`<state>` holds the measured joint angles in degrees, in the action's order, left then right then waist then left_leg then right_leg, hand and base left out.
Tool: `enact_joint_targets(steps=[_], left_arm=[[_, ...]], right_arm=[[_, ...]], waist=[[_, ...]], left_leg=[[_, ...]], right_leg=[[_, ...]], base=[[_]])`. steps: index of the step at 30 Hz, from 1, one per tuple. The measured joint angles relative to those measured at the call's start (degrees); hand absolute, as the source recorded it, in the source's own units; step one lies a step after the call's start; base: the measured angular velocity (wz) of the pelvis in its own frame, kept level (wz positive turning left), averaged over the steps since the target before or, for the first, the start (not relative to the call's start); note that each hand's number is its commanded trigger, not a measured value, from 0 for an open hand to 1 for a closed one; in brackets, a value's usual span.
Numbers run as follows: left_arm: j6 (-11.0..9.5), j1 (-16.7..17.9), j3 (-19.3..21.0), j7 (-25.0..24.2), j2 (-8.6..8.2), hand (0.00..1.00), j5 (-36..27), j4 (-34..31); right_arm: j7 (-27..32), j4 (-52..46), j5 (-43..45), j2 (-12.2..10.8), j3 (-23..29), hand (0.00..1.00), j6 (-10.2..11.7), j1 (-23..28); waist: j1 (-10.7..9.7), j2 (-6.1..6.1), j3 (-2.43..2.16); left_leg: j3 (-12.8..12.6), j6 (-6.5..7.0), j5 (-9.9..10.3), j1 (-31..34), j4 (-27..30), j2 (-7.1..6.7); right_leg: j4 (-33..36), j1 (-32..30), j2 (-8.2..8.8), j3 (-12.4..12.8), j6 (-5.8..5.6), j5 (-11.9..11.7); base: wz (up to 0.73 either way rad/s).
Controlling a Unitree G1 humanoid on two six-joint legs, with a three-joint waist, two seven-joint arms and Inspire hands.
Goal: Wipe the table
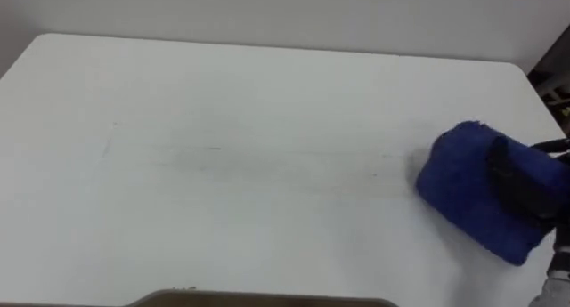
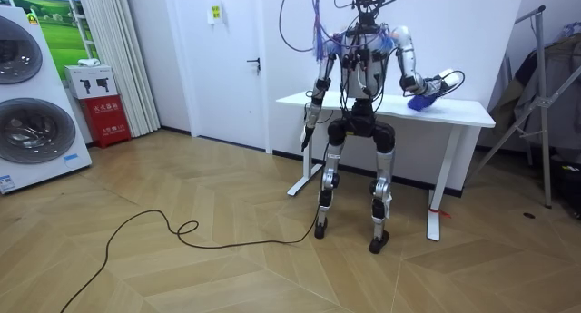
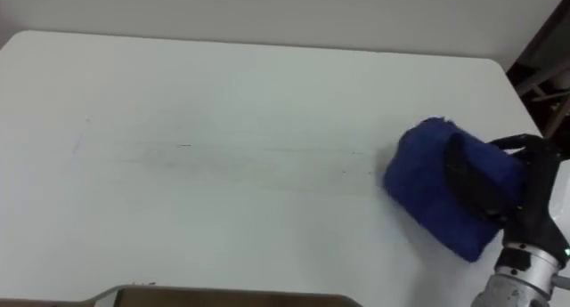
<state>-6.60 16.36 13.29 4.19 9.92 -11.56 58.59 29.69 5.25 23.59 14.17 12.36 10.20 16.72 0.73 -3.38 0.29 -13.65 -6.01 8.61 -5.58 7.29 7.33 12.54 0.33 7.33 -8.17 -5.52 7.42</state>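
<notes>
A white table (image 1: 223,76) spreads before me, with faint grey streaks (image 1: 214,149) across its middle. Near the table's right edge lies a thick blue cloth (image 1: 456,178). My right hand (image 1: 521,175) rests on top of it, dark fingers curled over the cloth and pressing it to the surface. In the room view I stand close against the table (image 2: 454,111), right arm stretched out to the blue cloth (image 2: 419,102) at the room view's right. My left hand (image 2: 307,136) hangs relaxed beside my hip, away from the table.
The table's right edge (image 1: 539,93) runs just past the cloth, with dark clutter beyond it. In the room view a metal rack (image 2: 545,104) stands right of the table, with a door (image 2: 231,59) and washing machines (image 2: 27,95) to the left.
</notes>
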Motion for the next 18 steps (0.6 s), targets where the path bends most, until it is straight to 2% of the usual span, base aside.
enact_joint_targets(steps=[18], left_arm=[[0.01,0.22,0.06,-0.92,0.02,0.00,0.09,0.00]], right_arm=[[-1.13,0.01,-0.83,0.83,0.12,0.00,0.00,-1.86]], waist=[[0.85,0.01,0.01]], left_leg=[[0.04,0.00,0.00,0.05,-0.03,0.00]], right_leg=[[-0.10,0.00,0.00,-0.03,0.00,0.00]], base=[[0.00]])
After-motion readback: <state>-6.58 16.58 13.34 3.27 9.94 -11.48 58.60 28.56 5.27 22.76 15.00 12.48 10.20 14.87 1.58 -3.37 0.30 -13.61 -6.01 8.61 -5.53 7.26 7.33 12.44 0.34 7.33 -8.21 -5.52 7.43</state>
